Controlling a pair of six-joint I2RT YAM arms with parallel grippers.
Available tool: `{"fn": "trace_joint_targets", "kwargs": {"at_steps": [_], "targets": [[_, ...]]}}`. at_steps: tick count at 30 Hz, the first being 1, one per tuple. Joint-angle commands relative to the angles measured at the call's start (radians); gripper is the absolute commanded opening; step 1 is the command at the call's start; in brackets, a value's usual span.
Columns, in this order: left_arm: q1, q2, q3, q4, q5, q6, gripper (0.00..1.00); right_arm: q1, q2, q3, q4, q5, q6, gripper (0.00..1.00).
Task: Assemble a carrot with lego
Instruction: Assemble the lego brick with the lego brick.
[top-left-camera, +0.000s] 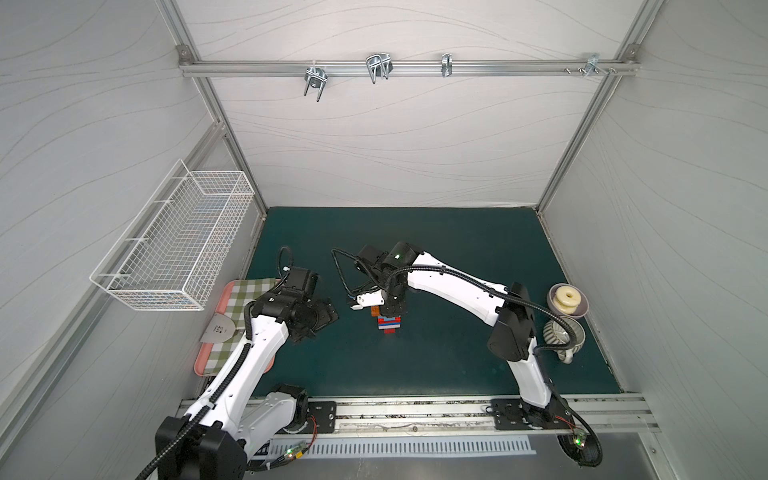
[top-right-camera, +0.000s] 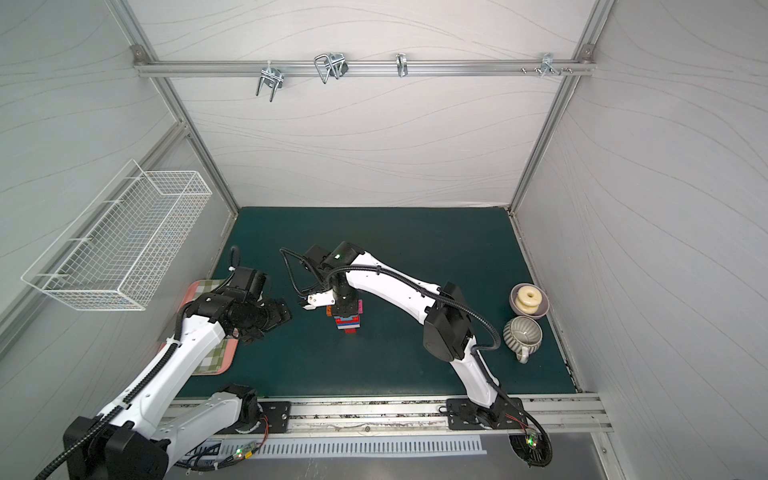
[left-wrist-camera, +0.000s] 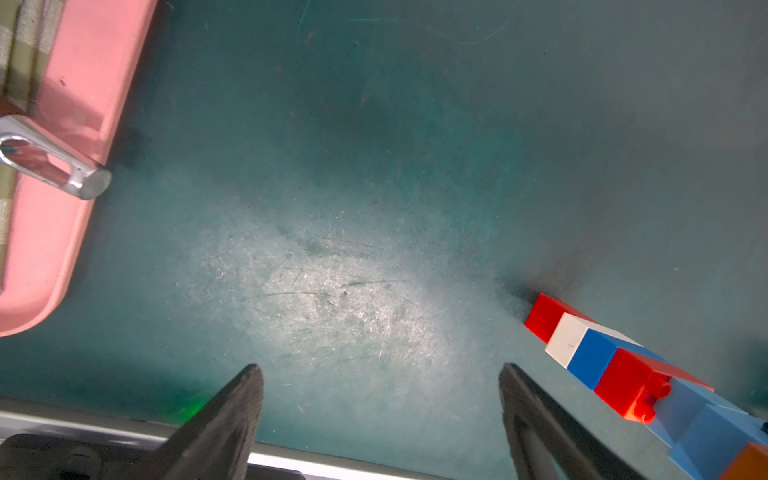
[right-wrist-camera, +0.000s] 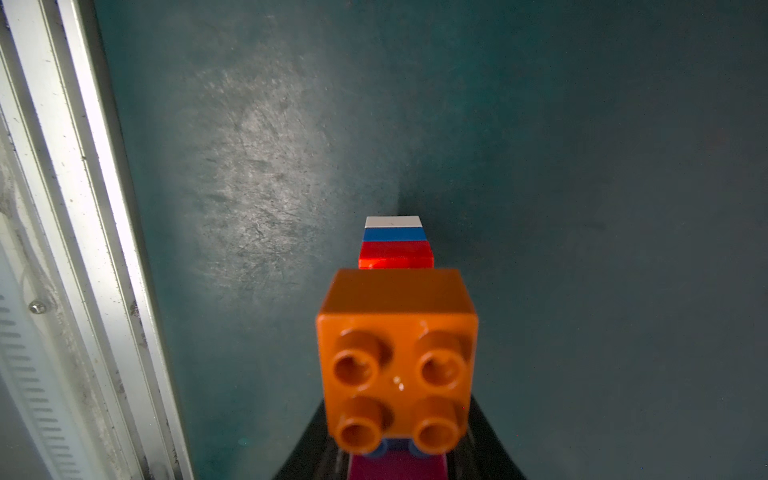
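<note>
The carrot (top-left-camera: 389, 323) is a stack of joined lego bricks standing in the middle of the green mat. Its narrow red tip (left-wrist-camera: 542, 316) rests on the mat, with white, blue and red layers above it. The wide blue end carries a small orange brick (right-wrist-camera: 397, 353) and a pink brick (right-wrist-camera: 399, 467). My right gripper (right-wrist-camera: 399, 457) points down over this wide end, also in a top view (top-right-camera: 347, 309). It is shut on the carrot, with a dark finger either side of the pink brick. My left gripper (left-wrist-camera: 380, 368) stands open and empty, left of the carrot and apart from it.
A pink tray (top-left-camera: 198, 353) with a checked cloth and a metal utensil (top-left-camera: 220, 330) lies at the mat's left edge. A bowl (top-left-camera: 567, 300) and a grey cup (top-left-camera: 561, 334) stand at the right. A wire basket (top-left-camera: 174, 245) hangs on the left wall. A metal rail (top-left-camera: 415, 409) borders the front.
</note>
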Motion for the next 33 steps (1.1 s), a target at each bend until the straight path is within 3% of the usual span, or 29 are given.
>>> {"fn": "trace_joint_targets", "kwargs": {"at_steps": [1, 12, 24, 29, 33], "targets": [[0.005, -0.013, 0.006, -0.003, -0.015, 0.002, 0.89, 0.007, -0.020, -0.013, 0.036, -0.018, -0.011, 0.38], [0.005, -0.011, 0.006, -0.003, -0.016, 0.002, 0.89, -0.006, -0.044, -0.013, 0.046, -0.045, 0.007, 0.45], [0.006, -0.005, 0.011, -0.008, -0.011, 0.005, 0.89, -0.017, -0.120, -0.007, -0.008, -0.114, 0.025, 0.58], [0.005, -0.002, 0.017, -0.013, -0.008, 0.007, 0.89, -0.042, -0.198, -0.073, 0.051, -0.161, 0.063, 0.63], [0.006, 0.000, 0.020, -0.017, -0.011, 0.010, 0.89, -0.109, -0.327, -0.207, 0.187, -0.270, 0.140, 0.72]]}}
